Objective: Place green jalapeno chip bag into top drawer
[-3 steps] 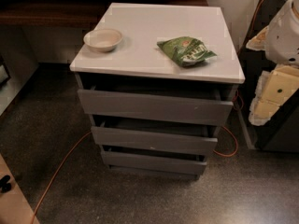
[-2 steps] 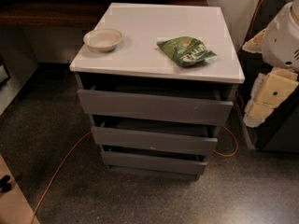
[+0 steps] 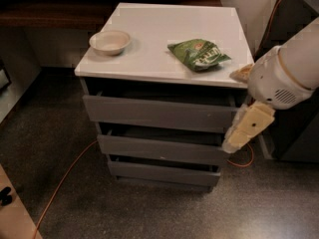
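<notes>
The gripper (image 3: 247, 127) has swung in beside the top drawer (image 3: 159, 112). The bag (image 3: 199, 55) sits above-left, untouched. The gripper is not clenched but open.

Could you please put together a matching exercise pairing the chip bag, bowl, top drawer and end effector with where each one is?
1. green jalapeno chip bag
2. bowl
3. top drawer
4. end effector

A. left side of the white cabinet top
B. beyond that top's right edge, lower down
C. directly under that top
D. right side of that top

Pairs: 1-D, 2-A, 3-C, 4-B.
</notes>
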Available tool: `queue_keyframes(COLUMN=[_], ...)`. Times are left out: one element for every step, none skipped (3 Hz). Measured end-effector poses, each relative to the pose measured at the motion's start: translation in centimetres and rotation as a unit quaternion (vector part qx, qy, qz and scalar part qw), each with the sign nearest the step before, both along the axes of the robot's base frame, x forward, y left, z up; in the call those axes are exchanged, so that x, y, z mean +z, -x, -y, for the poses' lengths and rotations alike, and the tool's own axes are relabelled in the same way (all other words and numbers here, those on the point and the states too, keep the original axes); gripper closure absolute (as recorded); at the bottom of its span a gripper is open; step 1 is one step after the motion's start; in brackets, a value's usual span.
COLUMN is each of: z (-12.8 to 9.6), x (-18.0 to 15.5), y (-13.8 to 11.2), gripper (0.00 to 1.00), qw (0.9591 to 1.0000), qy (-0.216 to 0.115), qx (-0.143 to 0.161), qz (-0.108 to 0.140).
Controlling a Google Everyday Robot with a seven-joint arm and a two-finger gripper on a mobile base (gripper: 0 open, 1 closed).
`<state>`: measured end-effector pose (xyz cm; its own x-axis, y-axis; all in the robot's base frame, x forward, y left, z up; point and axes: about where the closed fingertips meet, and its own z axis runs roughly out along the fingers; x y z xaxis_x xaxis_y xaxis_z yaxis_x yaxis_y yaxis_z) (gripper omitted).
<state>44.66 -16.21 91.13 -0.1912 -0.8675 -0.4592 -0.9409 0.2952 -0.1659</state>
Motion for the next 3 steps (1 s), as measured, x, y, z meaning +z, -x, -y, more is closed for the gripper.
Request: queue_keyframes(z=[-3.7,-7.4,-10.7], x=[-3.9,-7.4,-10.4], y=[-1.6,-3.3,-4.5], gripper=[0.0,0.0,0.0], qw=[0.9983,0.9955,0.9937], qy=[-0.057,-0.091,-0.101], qx=[0.006,0.023,0.043], qz=[0.006,0.014,0.022])
